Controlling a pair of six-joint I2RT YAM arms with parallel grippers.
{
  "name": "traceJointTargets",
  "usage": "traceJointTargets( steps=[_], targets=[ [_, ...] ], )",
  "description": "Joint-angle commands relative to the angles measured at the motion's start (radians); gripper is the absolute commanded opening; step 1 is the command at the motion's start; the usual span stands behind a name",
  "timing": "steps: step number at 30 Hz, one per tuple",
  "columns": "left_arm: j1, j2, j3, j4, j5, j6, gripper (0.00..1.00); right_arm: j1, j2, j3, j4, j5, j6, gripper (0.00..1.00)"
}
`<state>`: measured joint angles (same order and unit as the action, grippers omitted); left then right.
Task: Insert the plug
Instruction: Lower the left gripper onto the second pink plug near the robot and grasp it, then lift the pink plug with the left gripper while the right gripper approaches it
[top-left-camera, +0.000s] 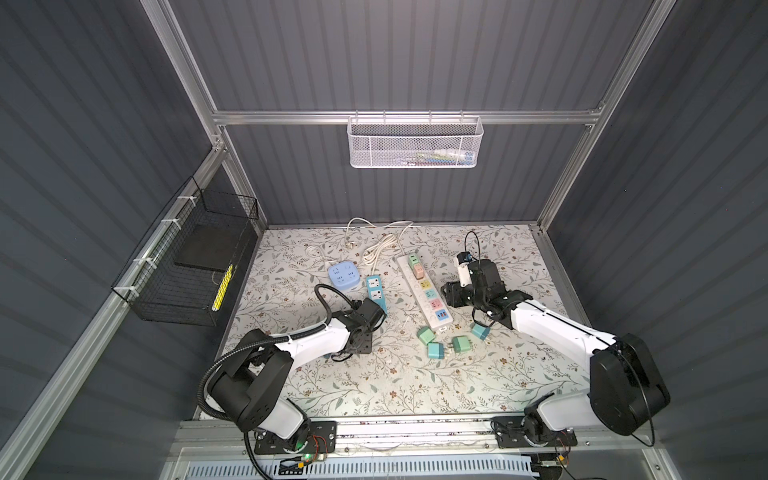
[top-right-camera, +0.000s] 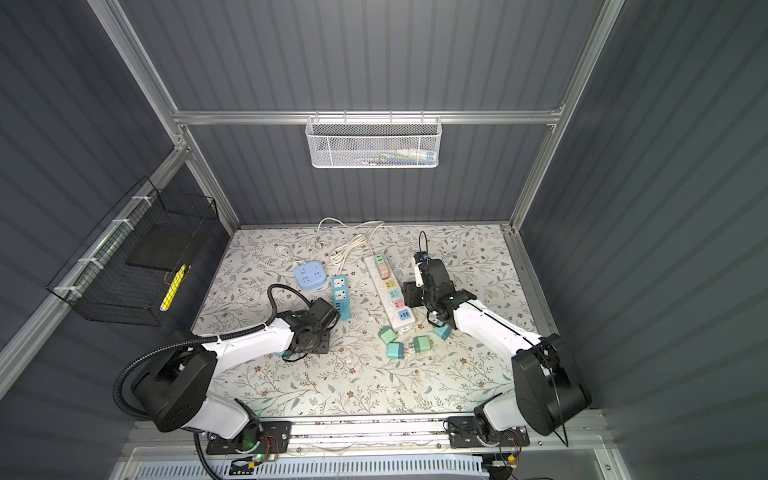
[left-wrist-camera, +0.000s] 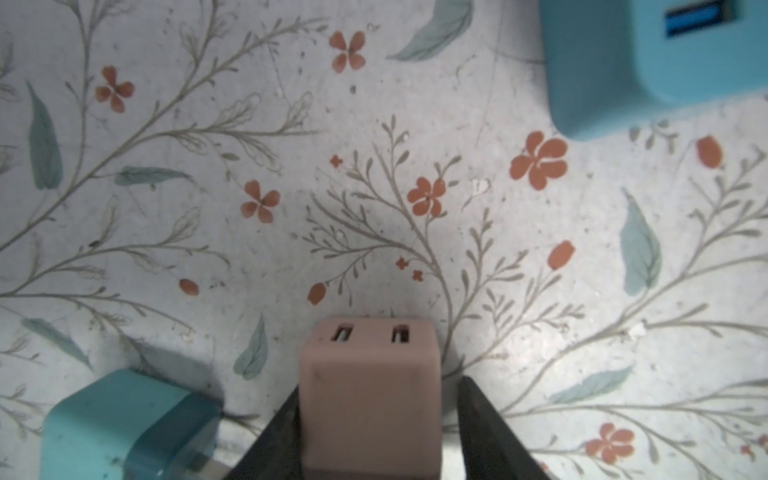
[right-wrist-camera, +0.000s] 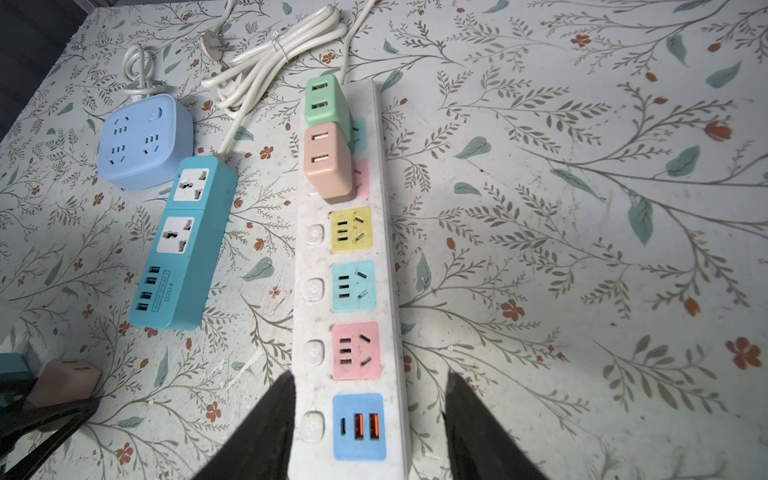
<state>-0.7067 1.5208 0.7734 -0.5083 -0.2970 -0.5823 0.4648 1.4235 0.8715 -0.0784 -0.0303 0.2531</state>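
Pink plug (left-wrist-camera: 368, 349) between left gripper (left-wrist-camera: 380, 384) fingers, gap one side; right gripper (right-wrist-camera: 369, 374) apart; teal strip (right-wrist-camera: 183, 245) reads "S204"; we count two seated plugs (right-wrist-camera: 326, 160).

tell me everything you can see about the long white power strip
The long white power strip lies flat on the floral table and looks like scuffed plastic. A green adapter and a pink adapter sit plugged in at its cable end. The yellow, teal and pink sockets are empty, then comes a blue USB panel. The open right gripper hovers near that end.
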Motion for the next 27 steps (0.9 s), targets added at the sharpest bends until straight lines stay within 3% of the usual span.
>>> traceJointTargets(
  steps=[1, 9, 15, 20, 27],
  targets=[
    [0.006, 0.033, 0.007, 0.002, 0.030, 0.035, 0.48, 0.007, -0.003, 0.010, -0.017, 0.001, -0.015, 0.59],
    [0.003, -0.017, 0.017, 0.020, 0.071, 0.087, 0.32, 0.009, -0.008, 0.008, -0.012, -0.010, -0.011, 0.58],
    [-0.029, -0.154, 0.006, 0.165, 0.022, 0.131, 0.28, 0.009, -0.024, 0.012, -0.007, -0.031, 0.003, 0.58],
    [-0.138, -0.231, -0.041, 0.452, -0.075, 0.251, 0.23, 0.010, -0.064, 0.021, -0.038, -0.064, 0.042, 0.57],
    [-0.173, -0.196, -0.114, 0.884, -0.028, 0.429, 0.22, 0.018, -0.154, 0.055, -0.146, -0.138, 0.079, 0.56]
  ],
)
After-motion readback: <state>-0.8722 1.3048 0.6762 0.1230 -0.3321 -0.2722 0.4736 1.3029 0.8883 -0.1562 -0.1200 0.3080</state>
